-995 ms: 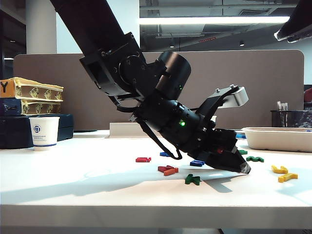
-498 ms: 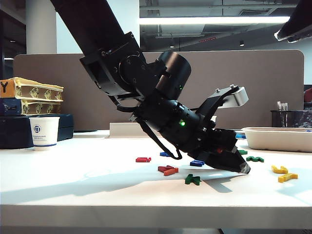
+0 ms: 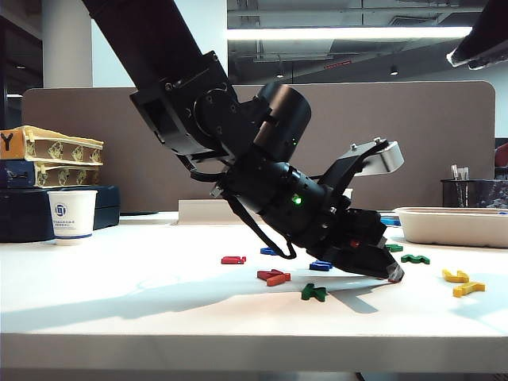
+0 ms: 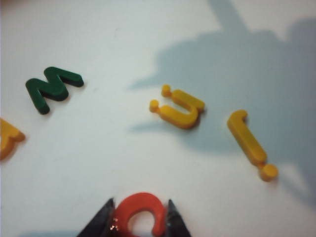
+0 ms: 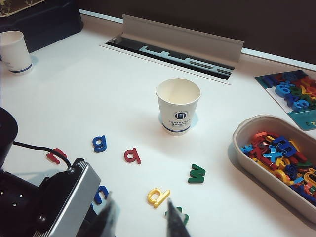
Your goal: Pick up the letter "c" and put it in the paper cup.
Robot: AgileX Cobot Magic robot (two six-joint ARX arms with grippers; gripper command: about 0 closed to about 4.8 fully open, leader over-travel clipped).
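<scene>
On the table, left gripper (image 4: 140,217) jaws pinch the letter "c" (image 4: 141,211); right gripper (image 5: 138,217) jaws are mostly closed.

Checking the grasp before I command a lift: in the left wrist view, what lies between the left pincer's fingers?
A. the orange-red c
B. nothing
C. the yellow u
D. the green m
A: the letter "c" sits between the left pincer fingers, low on the table; the other letters lie apart.

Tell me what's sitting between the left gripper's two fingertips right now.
In the left wrist view, the orange-red letter "c" lies on the table between the left gripper fingertips, which flank its sides.
</scene>
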